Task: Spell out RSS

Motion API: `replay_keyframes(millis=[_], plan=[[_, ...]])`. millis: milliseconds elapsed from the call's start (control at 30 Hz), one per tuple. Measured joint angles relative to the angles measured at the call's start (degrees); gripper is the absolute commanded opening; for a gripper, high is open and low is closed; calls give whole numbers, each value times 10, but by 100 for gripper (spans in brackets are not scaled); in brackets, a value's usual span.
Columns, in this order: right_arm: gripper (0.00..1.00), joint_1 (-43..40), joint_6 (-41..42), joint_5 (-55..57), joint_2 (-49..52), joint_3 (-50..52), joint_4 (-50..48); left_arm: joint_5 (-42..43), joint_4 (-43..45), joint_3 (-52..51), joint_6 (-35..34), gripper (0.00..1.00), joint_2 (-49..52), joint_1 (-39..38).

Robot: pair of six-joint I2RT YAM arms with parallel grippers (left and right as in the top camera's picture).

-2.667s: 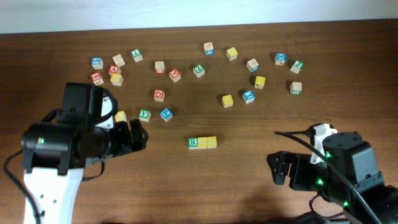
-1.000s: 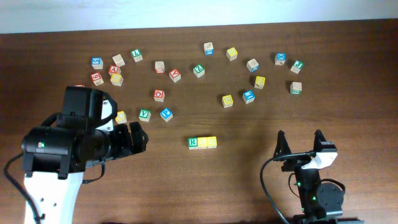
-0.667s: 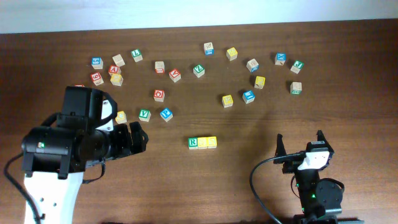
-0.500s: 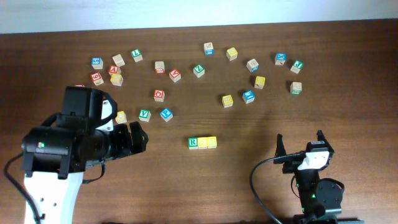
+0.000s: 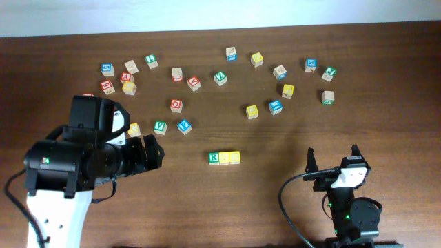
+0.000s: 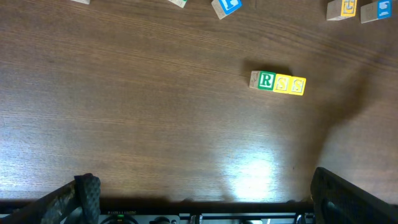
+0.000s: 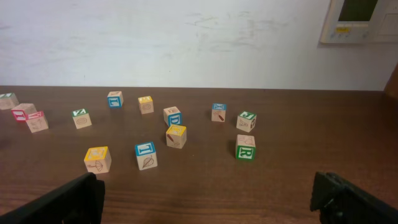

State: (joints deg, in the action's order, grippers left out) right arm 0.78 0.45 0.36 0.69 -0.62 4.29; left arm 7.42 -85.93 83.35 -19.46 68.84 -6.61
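I have one wooden table (image 5: 227, 207) under the overhead camera and two arms on it. The left arm (image 5: 69, 162) takes up the near-left side, and the right arm (image 5: 350, 210) stands at the near-right edge. That gives me two claws. The left gripper (image 5: 153, 150) is spread wide with nothing in it, and the right gripper (image 5: 332, 153) is also spread wide with nothing in it.

I count twenty-two loose letter blocks (image 5: 176, 105) in clear view, scattered across the far half of the table. Three more blocks sit in one touching row at the near centre, between the arms and well apart from both claws. They are one green R block (image 5: 213, 158) and two yellow S blocks (image 5: 229, 158), and the row reads RSS in the left wrist view.
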Motion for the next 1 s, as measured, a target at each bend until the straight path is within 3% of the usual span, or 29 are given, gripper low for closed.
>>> replay_keyframes(millis=[667,700,733,767,800,867,1000], plan=[[98,0,-3,0,0,0,0,0,9,0,0,99,0,0],[98,0,-3,0,0,0,0,12,38,-1,28,99,-1,0],[98,0,-2,0,0,0,0,55,88,-5,118,99,-6,0],[98,0,-2,0,0,0,0,69,103,-10,148,99,-11,0],[98,0,-2,0,0,0,0,100,174,-46,217,99,-44,0],[98,0,-2,0,0,0,0,118,263,-119,262,99,-101,0],[98,0,-2,0,-1,0,0,121,280,-258,300,99,-244,1]])
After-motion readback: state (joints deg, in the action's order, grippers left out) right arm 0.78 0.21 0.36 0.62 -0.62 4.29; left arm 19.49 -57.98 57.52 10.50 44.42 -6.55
